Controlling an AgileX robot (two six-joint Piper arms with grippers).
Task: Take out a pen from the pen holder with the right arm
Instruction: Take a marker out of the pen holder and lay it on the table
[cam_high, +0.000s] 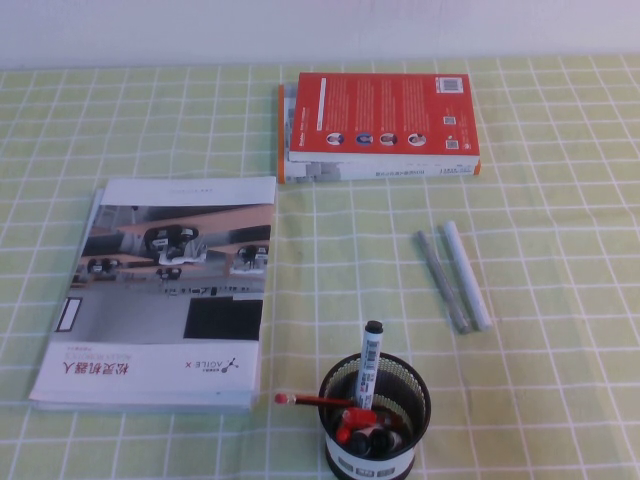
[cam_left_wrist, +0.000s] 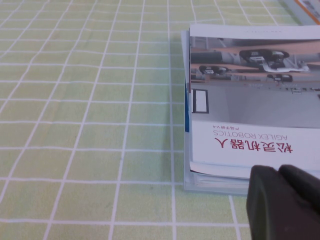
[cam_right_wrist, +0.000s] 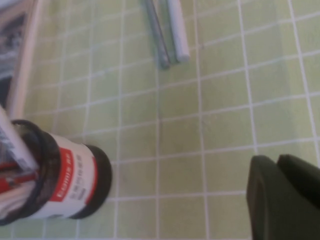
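Starting w/ the high view: neither arm shows, so both tools are out of frame there. The pen holder (cam_high: 375, 425) stands on the surface (cam_high: 560, 400) w/ a black marker (cam_high: 370, 362) upright in it and a red pen (cam_high: 312, 400) leaning over its rim. The rest inside is too bunched to count. Two grey pens (cam_high: 455, 277) lie loose on the cloth; can't tell whether they came from the holder.

Left wrist view: the left tool (cam_left_wrist: 277, 172) is closed on nothing, just over the corner of a booklet (cam_left_wrist: 250, 100). Prob. parked. Only its tips show.

Right wrist view: the right tool (cam_right_wrist: 276, 162) is closed and empty, w/ the holder well apart from it and bare cloth between. The loose pens lie farther off. So nothing's gripped yet. Left to do, I'd judge: open up, reach the holder, grip a pen, lift it clear. The holder is cut off at the frame edge and its contents are blurred.
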